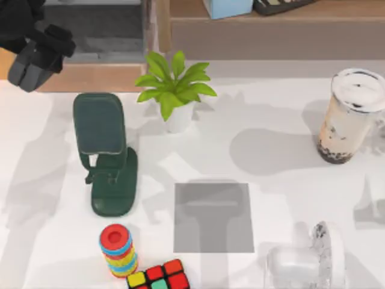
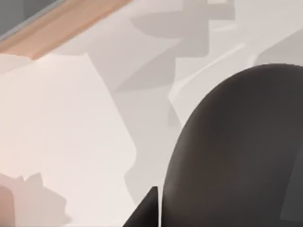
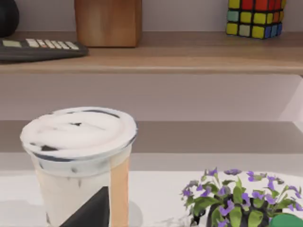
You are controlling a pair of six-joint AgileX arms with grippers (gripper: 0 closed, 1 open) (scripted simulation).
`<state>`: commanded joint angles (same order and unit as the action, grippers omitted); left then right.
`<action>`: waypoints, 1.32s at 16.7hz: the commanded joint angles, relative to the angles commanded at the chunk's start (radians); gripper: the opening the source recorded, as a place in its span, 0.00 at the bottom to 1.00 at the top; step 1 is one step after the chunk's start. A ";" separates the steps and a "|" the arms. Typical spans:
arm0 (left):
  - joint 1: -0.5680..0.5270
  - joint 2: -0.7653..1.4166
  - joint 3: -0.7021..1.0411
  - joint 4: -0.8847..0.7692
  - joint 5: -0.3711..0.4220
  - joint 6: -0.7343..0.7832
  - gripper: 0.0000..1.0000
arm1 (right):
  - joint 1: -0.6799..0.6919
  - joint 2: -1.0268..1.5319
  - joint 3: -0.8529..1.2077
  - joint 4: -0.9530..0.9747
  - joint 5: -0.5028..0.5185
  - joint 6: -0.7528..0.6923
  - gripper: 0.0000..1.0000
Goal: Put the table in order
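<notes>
The white table [image 1: 289, 108] carries a dark green phone stand [image 1: 108, 156] at the left and a potted green plant [image 1: 174, 90] behind it. A bubble tea cup [image 1: 349, 114] stands at the right, close up as the cup [image 3: 80, 161] in the right wrist view. A ring-stack toy [image 1: 118, 250] and a colour cube [image 1: 159, 277] sit at the front left. A clear glass mug [image 1: 307, 262] is at the front right. My left gripper [image 1: 27, 72] hovers at the back left corner, holding a dark grey rounded object. A dark wedge of my right gripper [image 3: 90, 208] shows before the cup.
A grey square mat [image 1: 212, 217] lies front centre. A tan shelf unit [image 1: 240, 30] runs along the back, holding a calculator [image 3: 40, 47], a wooden box [image 3: 108, 21] and a second colour cube [image 3: 255, 19]. A purple-flowered plant [image 3: 236, 198] stands near the cup.
</notes>
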<state>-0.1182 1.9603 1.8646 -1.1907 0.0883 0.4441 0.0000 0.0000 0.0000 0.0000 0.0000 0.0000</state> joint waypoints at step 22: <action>-0.707 0.166 -0.259 0.156 -0.052 1.845 0.00 | 0.000 0.000 0.000 0.000 0.000 0.000 1.00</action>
<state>-0.8249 2.1265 1.6058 -1.0349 0.0367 2.2891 0.0000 0.0000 0.0000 0.0000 0.0000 0.0000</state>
